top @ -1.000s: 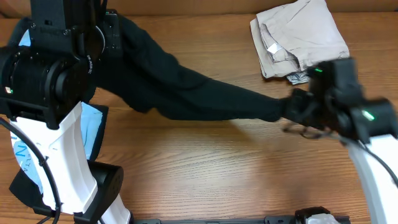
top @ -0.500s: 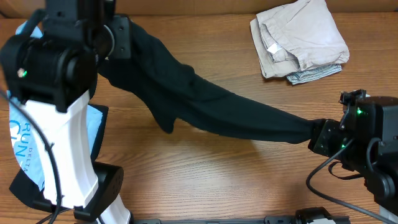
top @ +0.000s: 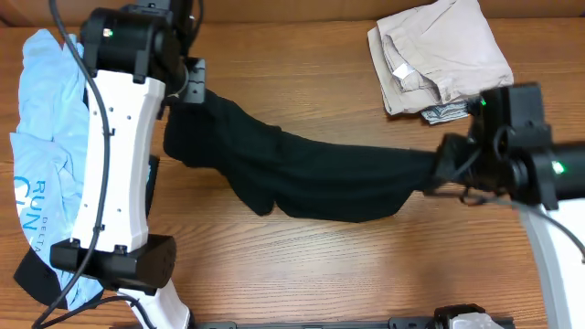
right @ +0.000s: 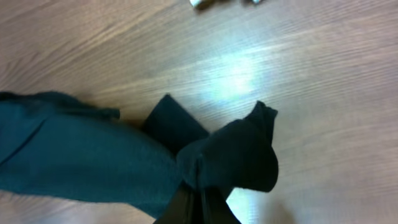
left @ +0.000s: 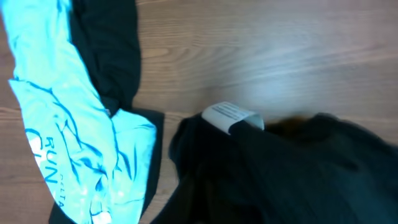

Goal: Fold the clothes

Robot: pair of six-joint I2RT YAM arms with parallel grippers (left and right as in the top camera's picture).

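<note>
Far left, a light blue printed cotton T-shirt [top: 37, 183] is spread over the edge of the brown wooden table [top: 320, 265], partly covered by the left arm; a darker cloth is tucked under it. Just right of that, the left gripper [top: 189, 84] is coming down over the upper-left end of the large plain black fabric garment [top: 311, 178]. The fabric is gathered tight into it, but it's starting to open and let go, though the fingers themselves are hidden. In the left wrist view a small white tag [left: 229, 116] is seen on the black cloth's edge. The garment is draped diagonally across the table middle, sagging onto the wood. Its right end is pinched narrow in the right gripper [top: 441, 170], jaws closed on a fold of it. Up top right, folded beige fabric pieces [top: 443, 55] are stacked, well apart from the black one.
</note>
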